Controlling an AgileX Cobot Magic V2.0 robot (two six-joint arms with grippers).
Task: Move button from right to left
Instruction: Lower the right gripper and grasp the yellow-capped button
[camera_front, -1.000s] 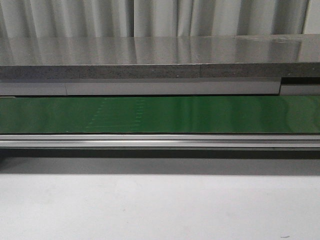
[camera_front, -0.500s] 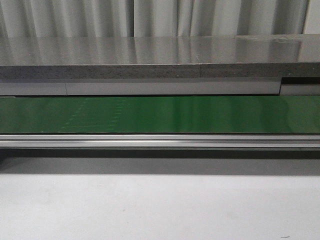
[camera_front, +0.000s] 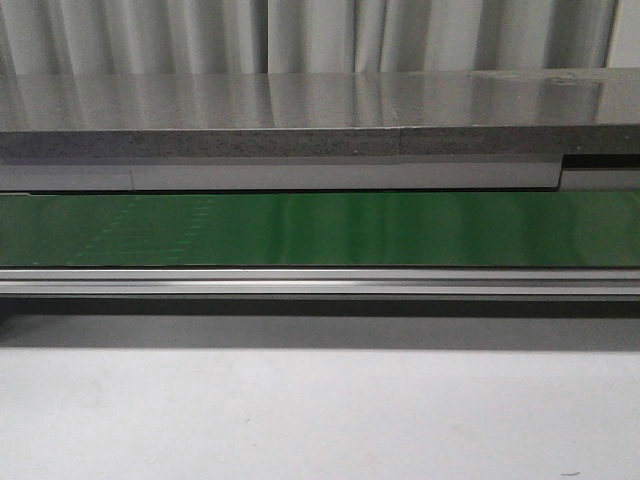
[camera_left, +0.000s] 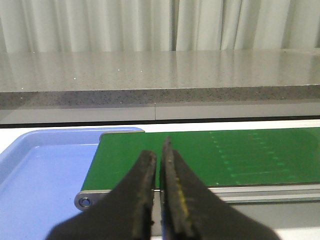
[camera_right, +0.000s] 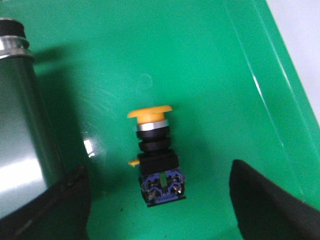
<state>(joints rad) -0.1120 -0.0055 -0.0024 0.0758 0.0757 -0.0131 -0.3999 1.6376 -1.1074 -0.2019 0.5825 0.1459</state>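
Right gripper (camera_right: 157, 200) is spread wide, fingers either side of the button (camera_right: 154, 157) without touching it. Button lies on its side on the floor of a green bin (camera_right: 210, 75), yellow cap pointing away from the fingers. A metal cylinder (camera_right: 22, 125) lies close beside it.

Left gripper (camera_left: 159, 200) is pinched closed, holding nothing, above the end of the green belt (camera_left: 210, 155), next to a blue tray (camera_left: 45, 170).

Front view: belt bare, no arms visible.

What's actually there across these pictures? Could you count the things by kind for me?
Push-buttons: 1, the button lying in the green tray
Trays: 2, green tray and blue tray
Conveyor belts: 1, green belt
Metal cylinders: 1, metal cylinder
Total: 5
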